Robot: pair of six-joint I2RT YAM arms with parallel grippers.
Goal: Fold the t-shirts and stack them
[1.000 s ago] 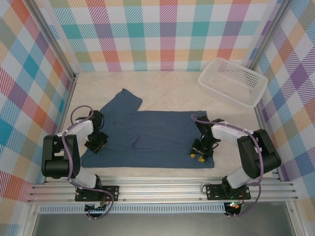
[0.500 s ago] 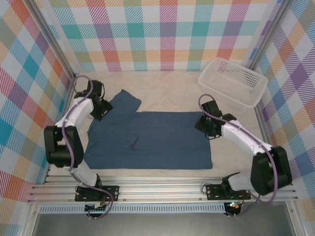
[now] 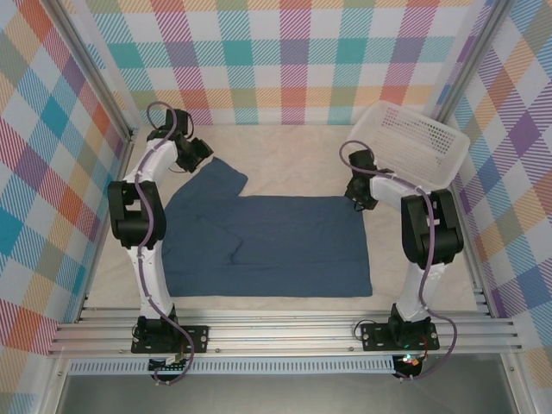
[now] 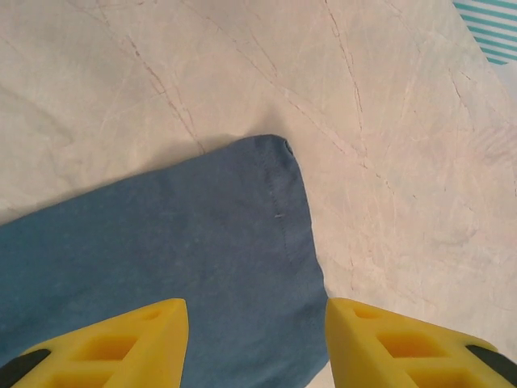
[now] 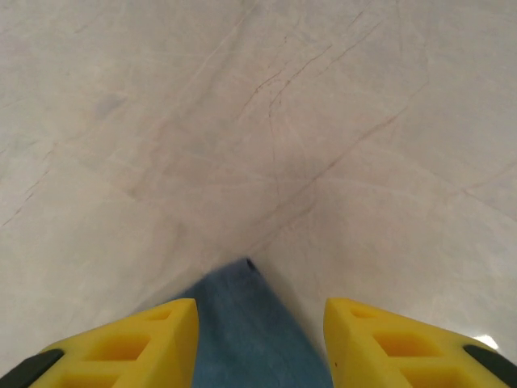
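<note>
A dark denim-blue t-shirt [image 3: 276, 241] lies spread flat on the cream table, one sleeve pointing to the far left. My left gripper [image 3: 200, 155] hovers over that sleeve's tip, open. In the left wrist view the sleeve [image 4: 202, 242] lies below and between the yellow fingertips [image 4: 153, 331], unheld. My right gripper [image 3: 355, 197] is at the shirt's far right corner, also open. In the right wrist view that corner [image 5: 242, 323] pokes up between the spread gripper [image 5: 260, 311] fingers, with bare table beyond it.
A white mesh basket [image 3: 412, 142] stands at the far right, just behind the right gripper. Plaid walls close in the table on three sides. The metal rail [image 3: 285, 332] with both arm bases runs along the near edge.
Both arms have swung from the shirt's near part out to its far edge, the left to the sleeve tip, the right to the far right corner. The jaws stand a little wider.
</note>
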